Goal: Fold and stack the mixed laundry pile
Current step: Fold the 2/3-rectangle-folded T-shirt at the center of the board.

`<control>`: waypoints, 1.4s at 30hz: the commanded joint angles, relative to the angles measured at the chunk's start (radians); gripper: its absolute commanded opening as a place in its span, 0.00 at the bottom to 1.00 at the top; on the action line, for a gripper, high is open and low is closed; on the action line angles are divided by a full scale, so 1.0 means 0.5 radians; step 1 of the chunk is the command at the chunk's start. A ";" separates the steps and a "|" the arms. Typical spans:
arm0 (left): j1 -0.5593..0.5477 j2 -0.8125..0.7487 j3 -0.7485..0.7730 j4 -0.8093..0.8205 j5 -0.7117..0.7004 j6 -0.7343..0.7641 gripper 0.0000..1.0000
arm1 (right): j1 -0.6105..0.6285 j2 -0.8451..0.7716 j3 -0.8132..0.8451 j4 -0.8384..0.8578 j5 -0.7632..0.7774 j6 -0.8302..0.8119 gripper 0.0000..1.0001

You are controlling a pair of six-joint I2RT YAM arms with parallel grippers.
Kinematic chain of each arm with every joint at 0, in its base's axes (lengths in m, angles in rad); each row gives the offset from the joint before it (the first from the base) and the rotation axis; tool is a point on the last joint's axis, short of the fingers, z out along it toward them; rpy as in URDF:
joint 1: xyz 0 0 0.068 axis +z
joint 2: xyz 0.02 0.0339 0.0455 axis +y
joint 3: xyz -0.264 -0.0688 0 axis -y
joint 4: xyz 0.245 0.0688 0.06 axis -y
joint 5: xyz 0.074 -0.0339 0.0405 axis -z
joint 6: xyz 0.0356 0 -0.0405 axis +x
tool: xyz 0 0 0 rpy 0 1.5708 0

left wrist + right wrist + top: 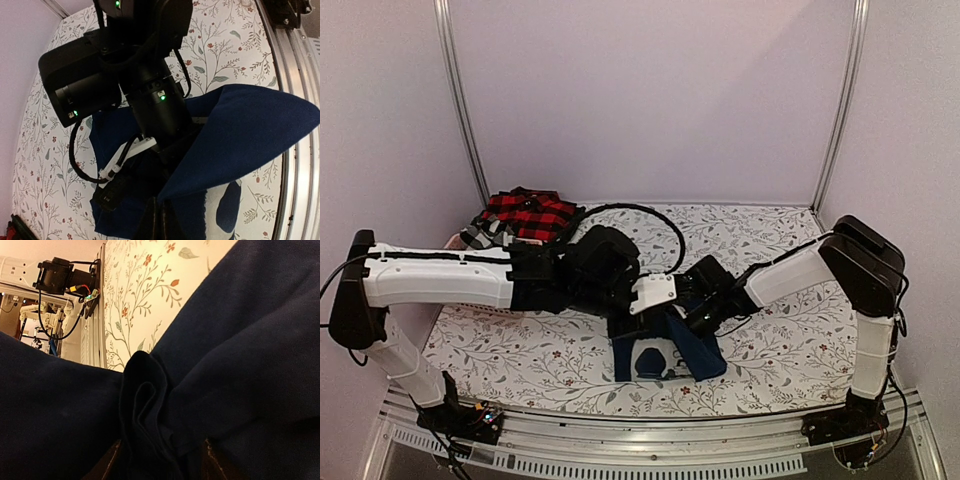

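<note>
The navy blue trousers (705, 355) lie bunched at the near middle of the floral table, with a pale patch showing in front. Both wrists meet above them. My left gripper (658, 322) is shut on a lifted edge of the navy cloth (250, 130); its fingertips (159, 222) pinch the fold. My right gripper (692, 322) is half open around a thick bunched fold of the trousers (250, 340), which fills the gap between its fingers (160, 460). The red-and-black plaid piece (530, 212) and the checked shirt (480, 232) lie at the far left. The black lettered garment is not in view.
The floral table cover (520, 350) runs out to both sides of the trousers. A metal rail (650, 430) runs along the near edge. The right arm's wrist and white camera bracket (130, 150) hang close in front of my left gripper. Walls enclose the back and sides.
</note>
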 commanded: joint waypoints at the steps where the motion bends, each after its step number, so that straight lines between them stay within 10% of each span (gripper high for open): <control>1: 0.077 0.008 -0.001 0.029 0.104 0.047 0.00 | -0.257 -0.157 0.085 -0.220 0.108 -0.041 0.53; 24: 0.613 0.639 0.292 0.172 0.439 0.090 0.00 | -0.603 0.560 0.620 -0.217 0.109 -0.071 0.50; 42: 0.821 1.008 0.442 0.202 0.497 0.135 0.00 | -0.758 0.004 0.487 -0.209 0.219 0.051 0.60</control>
